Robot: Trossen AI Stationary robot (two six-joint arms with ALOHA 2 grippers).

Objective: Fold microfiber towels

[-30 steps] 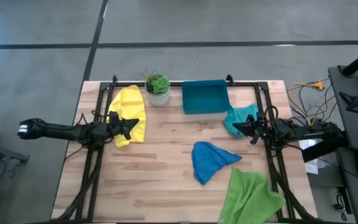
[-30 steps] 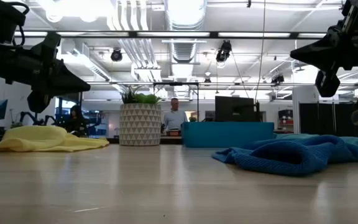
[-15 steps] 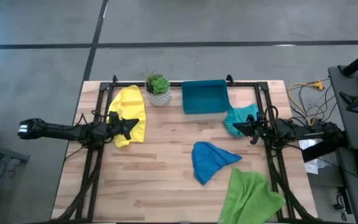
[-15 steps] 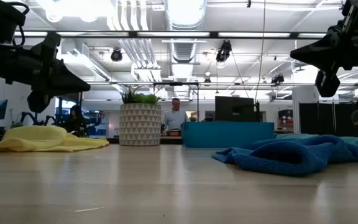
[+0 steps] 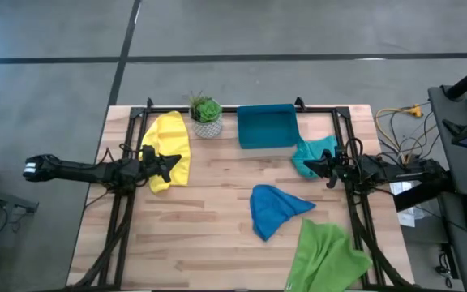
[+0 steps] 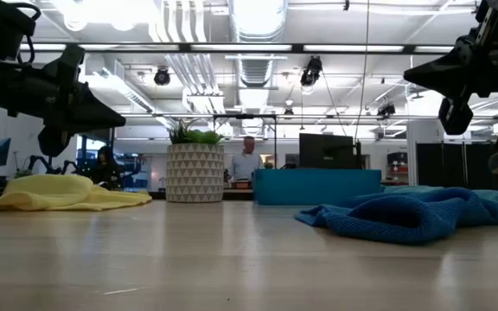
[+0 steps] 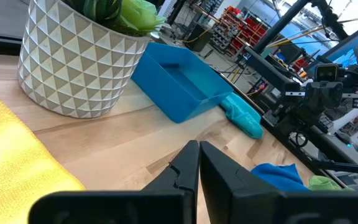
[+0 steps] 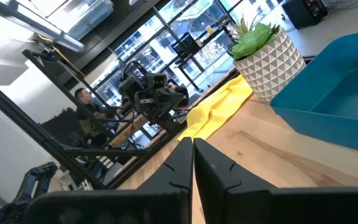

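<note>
Wooden counter [image 5: 217,219] w/ four crumpled towels. Yellow towel [image 5: 169,148] at approx 10 o'clock, beside a potted plant [image 5: 206,114]. Teal towel [image 5: 313,153] at 2 o'clock, touching the teal-blue tray [image 5: 267,126] at 12 (its right corner). Blue towel [image 5: 272,209] near centre, toward 5. Light green towel [image 5: 324,253] at 5, hanging off the counter edge. Left hand [image 5: 173,162] hovers over yellow towel, fingers together, empty. Right hand [image 5: 308,166] over teal towel, fingers together, empty.
</note>
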